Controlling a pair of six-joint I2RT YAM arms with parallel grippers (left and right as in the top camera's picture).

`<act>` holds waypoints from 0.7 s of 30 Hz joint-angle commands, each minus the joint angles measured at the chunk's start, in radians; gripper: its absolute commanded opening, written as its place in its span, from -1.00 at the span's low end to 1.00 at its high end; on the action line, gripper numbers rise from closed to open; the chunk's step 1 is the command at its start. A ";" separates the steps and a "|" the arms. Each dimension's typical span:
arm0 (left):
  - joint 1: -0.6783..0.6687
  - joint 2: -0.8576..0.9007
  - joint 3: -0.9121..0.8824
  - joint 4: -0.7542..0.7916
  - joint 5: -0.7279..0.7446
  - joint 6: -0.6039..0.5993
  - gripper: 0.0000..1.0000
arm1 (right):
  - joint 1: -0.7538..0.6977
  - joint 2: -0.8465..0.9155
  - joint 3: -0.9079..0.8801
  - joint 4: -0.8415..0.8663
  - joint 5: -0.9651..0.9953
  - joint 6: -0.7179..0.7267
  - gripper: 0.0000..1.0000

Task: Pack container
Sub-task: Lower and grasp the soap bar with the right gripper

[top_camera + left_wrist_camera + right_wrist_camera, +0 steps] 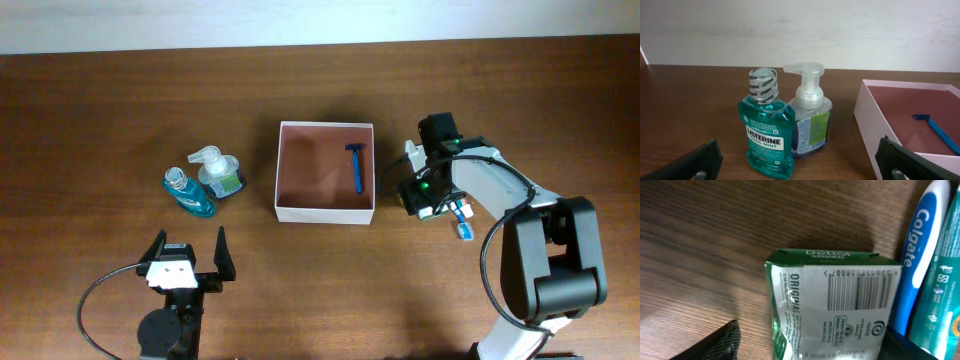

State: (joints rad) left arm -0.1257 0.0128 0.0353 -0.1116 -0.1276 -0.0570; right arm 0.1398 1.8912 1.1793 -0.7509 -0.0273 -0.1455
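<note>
Wooden table (700,250), right hand (815,345) half-open astride soap box (835,295)

This looks like a robot test lab, not a home. A bare wood-grain counter (120,110) stands against a plain white wall (850,30), with a left arm (170,325) at the near-left of the container (326,213) and a right arm (550,265) to its right. Boxed and bottled toiletries are laid out singly: a Listerine bottle (766,135) and a pump bottle (810,117) left of the container, Colgate toothpaste (920,255) and a Dettol box (840,305) right of it.
</note>
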 commanded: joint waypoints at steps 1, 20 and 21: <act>0.006 -0.006 -0.008 0.003 0.011 -0.002 0.99 | -0.005 0.019 -0.005 0.009 0.013 0.009 0.40; 0.006 -0.006 -0.008 0.003 0.011 -0.002 0.99 | -0.087 0.017 0.146 -0.102 -0.031 0.023 -0.28; 0.006 -0.006 -0.008 0.003 0.011 -0.002 0.99 | -0.085 0.017 0.173 -0.119 -0.042 0.023 -0.29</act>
State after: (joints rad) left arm -0.1257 0.0128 0.0353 -0.1116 -0.1276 -0.0574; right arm 0.0578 1.9022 1.2636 -0.8513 -0.0315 -0.1295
